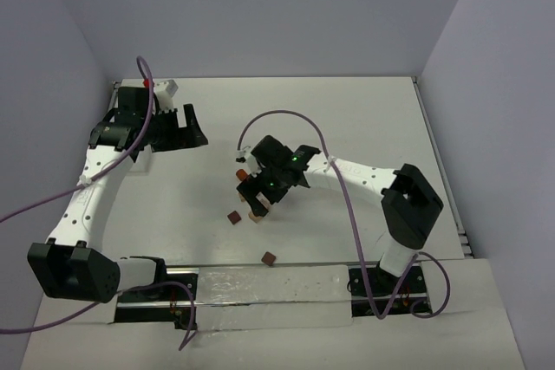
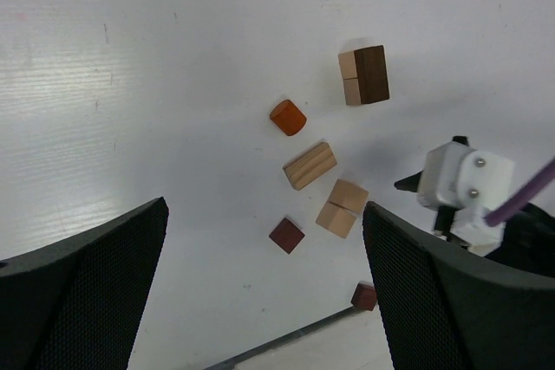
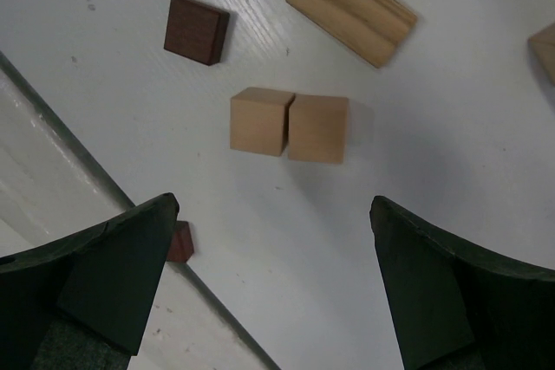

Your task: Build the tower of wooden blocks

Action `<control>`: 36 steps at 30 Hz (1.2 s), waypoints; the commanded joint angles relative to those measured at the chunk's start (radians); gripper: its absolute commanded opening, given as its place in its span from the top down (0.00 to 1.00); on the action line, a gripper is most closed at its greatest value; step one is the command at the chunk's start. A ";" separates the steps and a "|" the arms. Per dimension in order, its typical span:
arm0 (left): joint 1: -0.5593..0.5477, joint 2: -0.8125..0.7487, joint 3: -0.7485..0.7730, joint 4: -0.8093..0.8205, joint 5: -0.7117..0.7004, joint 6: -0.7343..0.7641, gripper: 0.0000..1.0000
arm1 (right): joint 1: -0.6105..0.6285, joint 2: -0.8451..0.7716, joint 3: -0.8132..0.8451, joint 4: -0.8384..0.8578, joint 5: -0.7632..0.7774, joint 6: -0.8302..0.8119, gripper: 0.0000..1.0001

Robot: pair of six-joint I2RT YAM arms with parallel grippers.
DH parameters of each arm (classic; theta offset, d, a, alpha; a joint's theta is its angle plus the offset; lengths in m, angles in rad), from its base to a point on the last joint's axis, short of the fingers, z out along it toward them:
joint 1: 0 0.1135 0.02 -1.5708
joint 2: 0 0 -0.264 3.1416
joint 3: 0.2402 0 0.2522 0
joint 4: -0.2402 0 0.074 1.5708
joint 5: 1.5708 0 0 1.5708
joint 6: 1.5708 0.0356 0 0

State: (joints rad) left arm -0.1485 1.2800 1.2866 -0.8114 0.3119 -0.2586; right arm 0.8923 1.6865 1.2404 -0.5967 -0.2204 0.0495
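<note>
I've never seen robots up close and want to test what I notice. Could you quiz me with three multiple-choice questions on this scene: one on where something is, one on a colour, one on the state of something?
1. In the right wrist view, how do the two pale tan cubes lie?
A) stacked
B) side by side, touching
C) at opposite edges of the view

2. What colour is the round piece in the left wrist view?
A) blue
B) green
C) orange-red

3. How do the jaws of the right gripper stand?
A) open, holding nothing
B) shut on a cube
C) shut tight, empty

Answers:
1 B: their side faces meet, and both rest on the table.
2 C: it shows orange-red against the white surface.
3 A: they stand wide apart with nothing held between them.
</note>
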 commanded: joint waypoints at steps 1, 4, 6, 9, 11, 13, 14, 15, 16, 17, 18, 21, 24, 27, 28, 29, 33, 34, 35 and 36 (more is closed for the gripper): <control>0.014 -0.054 -0.007 0.056 0.038 -0.008 0.01 | 0.022 0.067 0.095 -0.046 0.063 0.048 0.00; 0.015 -0.046 -0.007 0.058 0.055 -0.010 0.01 | 0.032 0.104 0.128 -0.058 0.080 0.039 0.00; 0.016 -0.037 -0.005 0.061 0.062 -0.012 0.01 | 0.039 0.119 0.140 -0.065 0.091 0.031 0.00; 0.017 -0.029 0.003 0.064 0.073 -0.016 0.01 | 0.048 0.136 0.148 -0.067 0.123 0.022 0.00; 0.017 -0.025 0.010 0.064 0.078 -0.018 0.01 | 0.053 0.155 0.158 -0.071 0.143 0.019 0.00; 0.017 -0.027 0.010 0.065 0.082 -0.019 0.01 | 0.053 0.174 0.166 -0.081 0.141 0.019 0.00; 0.017 -0.027 0.010 0.065 0.085 -0.019 0.01 | 0.053 0.180 0.170 -0.083 0.136 0.020 0.00; 0.017 -0.028 0.008 0.066 0.087 -0.019 0.01 | 0.055 0.186 0.176 -0.083 0.126 0.020 0.00; 0.017 -0.027 0.005 0.067 0.090 -0.019 0.01 | 0.058 0.191 0.179 -0.084 0.123 0.021 0.00; 0.017 -0.027 0.003 0.067 0.091 -0.019 0.01 | 0.061 0.196 0.183 -0.085 0.120 0.022 0.00; 0.017 -0.028 0.002 0.067 0.092 -0.020 0.01 | 0.063 0.200 0.188 -0.087 0.117 0.024 0.00; 0.017 -0.027 0.006 0.067 0.094 -0.021 0.01 | 0.067 0.212 0.195 -0.088 0.115 0.027 0.00; 0.017 -0.030 0.005 0.066 0.098 -0.019 0.01 | 0.069 0.224 0.204 -0.089 0.109 0.027 0.00; 0.017 -0.030 0.002 0.067 0.100 -0.019 0.01 | 0.070 0.231 0.213 -0.093 0.105 0.027 0.00; 0.018 -0.030 0.002 0.067 0.099 -0.019 0.01 | 0.071 0.233 0.215 -0.092 0.104 0.028 0.00; 0.018 -0.029 0.002 0.068 0.101 -0.020 0.01 | 0.072 0.237 0.215 -0.091 0.103 0.029 0.00; 0.018 -0.026 0.006 0.067 0.106 -0.021 0.01 | 0.073 0.247 0.217 -0.093 0.104 0.030 0.00; 0.018 -0.025 0.007 0.067 0.108 -0.021 0.01 | 0.071 0.250 0.218 -0.094 0.103 0.030 0.00; 0.018 -0.024 0.006 0.067 0.109 -0.021 0.01 | 0.073 0.253 0.218 -0.094 0.102 0.030 0.00; 0.018 -0.023 0.005 0.067 0.111 -0.021 0.01 | 0.075 0.256 0.218 -0.093 0.101 0.029 0.00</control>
State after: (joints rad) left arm -0.1402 1.2552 1.2812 -0.7925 0.3889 -0.2703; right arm 0.9562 1.9263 1.4105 -0.6763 -0.1181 0.0734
